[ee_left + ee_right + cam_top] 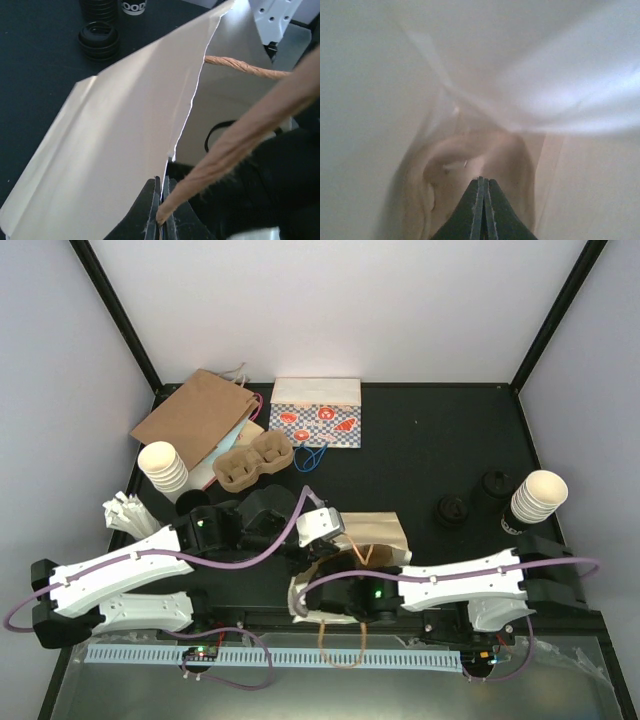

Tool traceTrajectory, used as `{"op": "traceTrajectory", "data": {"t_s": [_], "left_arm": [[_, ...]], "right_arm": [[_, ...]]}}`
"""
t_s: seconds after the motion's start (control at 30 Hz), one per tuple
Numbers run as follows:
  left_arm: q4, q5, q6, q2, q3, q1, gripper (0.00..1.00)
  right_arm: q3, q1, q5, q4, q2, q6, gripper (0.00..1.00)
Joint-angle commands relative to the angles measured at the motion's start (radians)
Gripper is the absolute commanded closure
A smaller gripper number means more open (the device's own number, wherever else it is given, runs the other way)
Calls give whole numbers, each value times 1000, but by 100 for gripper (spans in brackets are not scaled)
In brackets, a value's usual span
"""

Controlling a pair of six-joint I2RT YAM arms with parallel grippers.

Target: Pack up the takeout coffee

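Right wrist: coffee hidden (gripper (481, 179) bagged)

Table (420, 450) is plain black. Taking the brown cardboard cup carrier (250, 462) as the anchor: behind and left of it is a kraft-brown bag (190, 415). Right of it is a checked bag (315, 425), blue-and-white squares with red prints. Left of it is a cream cup stack (163, 467). On the carrier's near side the open bag (110, 150) looks off-white, with tan twisted handles (235, 145). The cable (262, 550) is purple.
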Motion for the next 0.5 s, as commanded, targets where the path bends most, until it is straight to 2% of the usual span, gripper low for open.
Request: {"op": "traceTrajectory", "data": {"t_s": [0.0,0.1,0.47], "left_arm": [[18,86,77,-1,4,-4,99],[8,117,94,-8,-13,-6,99],[29,127,58,8,-9,-10,99]], "right_arm": [[131,37,-5,-106,107,159,99],[156,40,13,-123,133,187,99],[50,31,130,-197,48,280,99]]}}
